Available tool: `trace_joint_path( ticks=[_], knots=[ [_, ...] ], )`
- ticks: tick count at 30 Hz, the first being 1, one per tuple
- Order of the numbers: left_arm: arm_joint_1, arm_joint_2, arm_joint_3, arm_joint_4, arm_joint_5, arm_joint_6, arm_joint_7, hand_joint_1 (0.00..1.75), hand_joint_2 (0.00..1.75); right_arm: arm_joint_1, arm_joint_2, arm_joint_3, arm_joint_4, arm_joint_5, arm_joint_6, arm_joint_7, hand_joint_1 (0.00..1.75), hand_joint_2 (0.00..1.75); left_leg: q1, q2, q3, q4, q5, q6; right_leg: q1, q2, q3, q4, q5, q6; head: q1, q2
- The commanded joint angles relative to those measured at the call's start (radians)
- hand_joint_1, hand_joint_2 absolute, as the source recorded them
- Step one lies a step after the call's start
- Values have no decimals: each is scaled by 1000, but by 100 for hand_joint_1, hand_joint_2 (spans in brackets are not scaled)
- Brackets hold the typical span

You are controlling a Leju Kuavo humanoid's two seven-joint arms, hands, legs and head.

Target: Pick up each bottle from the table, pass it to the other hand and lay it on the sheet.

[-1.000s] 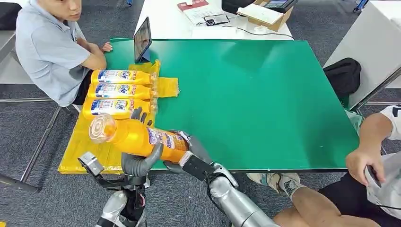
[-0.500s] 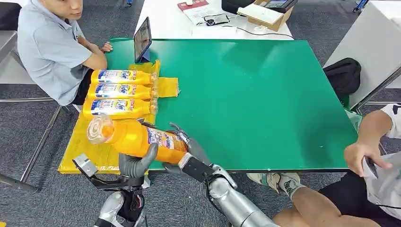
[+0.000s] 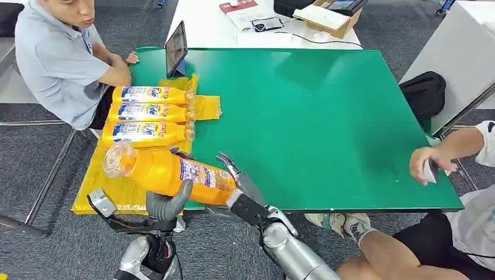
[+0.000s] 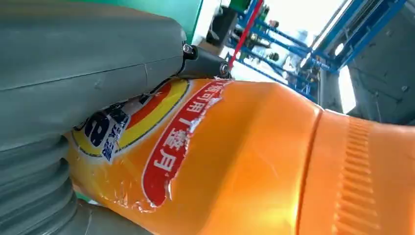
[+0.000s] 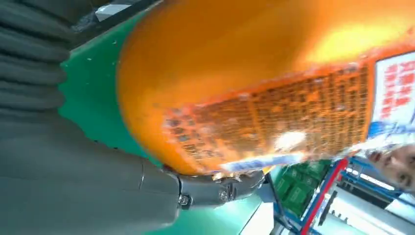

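Left hand (image 3: 166, 204) grips the fourth bottle (image 3: 169, 172); right hand (image 3: 236, 185) opens beside its base.
Three bottles (image 3: 146, 113) lie on the sheet (image 3: 117, 189); this one, held over the desk (image 3: 303, 122) edge, remains to lay down.

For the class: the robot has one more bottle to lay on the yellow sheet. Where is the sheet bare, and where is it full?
The sheet is bare along its near part, between the third lying bottle and the table's near edge, under the held bottle. The far part is full: three bottles lie side by side, with only a small bare flap by their caps.
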State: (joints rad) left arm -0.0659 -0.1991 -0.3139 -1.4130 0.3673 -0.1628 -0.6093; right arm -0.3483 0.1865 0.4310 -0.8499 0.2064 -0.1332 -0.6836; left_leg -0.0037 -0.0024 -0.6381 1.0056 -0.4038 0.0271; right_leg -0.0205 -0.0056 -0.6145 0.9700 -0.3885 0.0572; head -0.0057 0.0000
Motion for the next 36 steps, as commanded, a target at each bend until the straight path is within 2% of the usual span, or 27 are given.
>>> trace_joint_path(
  ticks=[1,4,7,8,10,11,16,17,18,21,23,27,31,35,36],
  knots=[
    [-52,22,100,38,-150,194,-48,175,175,43,-60,-97,-57,6,-59,-15,0,0,1,-2,6,0,-2,-2,1,-2,7,0,-3,-3,0,0],
    [-75,36,165,63,-262,379,-84,175,175,105,-76,-174,-160,-4,-156,-15,0,0,1,-3,6,0,-2,-2,2,-3,7,0,-3,-3,0,0],
    [-84,49,226,74,-300,451,-89,175,175,133,-84,-247,-208,-21,-218,-15,0,0,0,-2,2,-1,0,-1,0,-2,2,-1,-1,-1,0,0],
    [-81,44,248,55,-348,514,-89,175,175,143,-82,-272,-237,-22,-256,-15,0,0,1,-2,6,-1,-2,-2,1,-2,6,0,-3,-3,0,0],
    [-81,46,246,42,-397,558,-89,175,175,147,-83,-280,-249,-22,-268,-15,0,0,0,-2,2,0,-1,-1,0,-1,2,0,-1,-1,0,0],
    [-85,57,224,36,-488,650,-89,175,175,154,-79,-288,-266,-24,-287,-15,0,0,1,-2,4,0,-2,-1,1,-1,4,0,-2,-2,0,0],
    [-85,57,224,36,-488,650,-89,175,175,154,-79,-288,-266,-24,-287,-15,0,0,0,-1,2,0,-1,-1,0,-1,2,0,-1,-2,0,0],
    [-107,74,175,87,-610,805,-89,175,175,159,-70,-285,-278,-28,-306,-15,0,0,1,-1,5,1,-3,-2,1,-1,5,0,-3,-3,0,0],
    [-127,72,178,141,-705,861,-89,175,175,158,-67,-280,-273,-29,-300,-15,0,0,1,-1,4,0,-2,-2,1,-1,5,0,-2,-2,0,0],
    [-181,10,290,263,-1058,861,-89,175,175,149,-48,-255,-235,-41,-254,-15,0,0,0,-2,3,-1,0,-1,1,-2,3,-1,-1,-2,0,0],
    [-223,-1,321,366,-1233,861,-75,175,175,141,-41,-242,-208,-48,-234,-15,0,0,0,-1,3,-1,0,-1,1,-1,4,-1,-1,-2,0,0],
    [-270,50,218,542,-1479,861,25,175,175,130,-44,-218,-172,-51,-205,-15,0,0,0,-1,4,-2,0,-1,0,0,4,-1,0,-1,0,0],
    [-298,66,165,630,-1542,861,73,175,175,121,-42,-212,-160,-51,-187,-15,0,0,0,-1,6,-2,-1,-2,1,-1,6,-1,-1,-2,0,0],
    [-395,83,78,814,-1561,824,140,175,175,106,-34,-203,-149,-47,-159,-15,0,0,1,-2,7,-1,-2,-2,1,-2,8,0,-2,-3,0,0],
    [-431,87,52,856,-1591,804,193,175,175,103,-30,-205,-147,-48,-152,-15,0,0,1,-1,5,0,-1,-2,1,-1,5,0,-1,-2,0,0]
  ],
)
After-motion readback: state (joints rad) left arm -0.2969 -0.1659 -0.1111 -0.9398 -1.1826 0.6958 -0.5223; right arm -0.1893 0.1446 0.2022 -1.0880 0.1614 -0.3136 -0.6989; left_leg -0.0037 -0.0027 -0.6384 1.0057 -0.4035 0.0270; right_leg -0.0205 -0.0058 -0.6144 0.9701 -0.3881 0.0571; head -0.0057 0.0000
